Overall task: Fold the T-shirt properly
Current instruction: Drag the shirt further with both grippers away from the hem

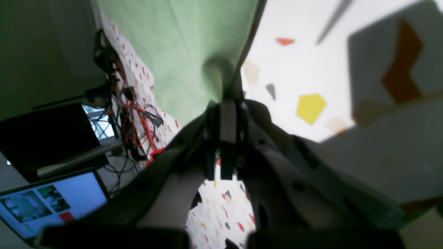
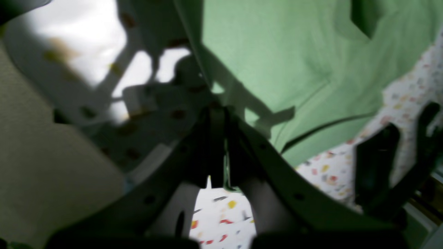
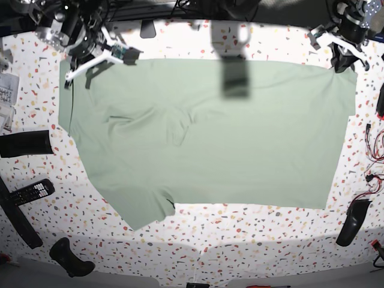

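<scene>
Item: T-shirt [image 3: 216, 138], lying spread across the table [image 3: 240, 240]. I am pinching its far corners, left tool [image 1: 223, 103] and right tool [image 2: 218, 114] both clamped shut. Risk: uneven pulling bunching the cloth.

Spread flat over the middle of the desk [image 3: 198, 240]: the T-shirt [image 3: 216, 144], one sleeve reaching toward the near left. At its far left corner, the right tool [image 3: 84, 72], pinching the cloth edge; at its far right corner, the left tool [image 3: 343, 59], likewise clamped on the hem. Left of the shirt, beside the desk edge, a remote control [image 3: 29, 192]. Off the right edge, a tangle of wires [image 3: 373, 162].
</scene>
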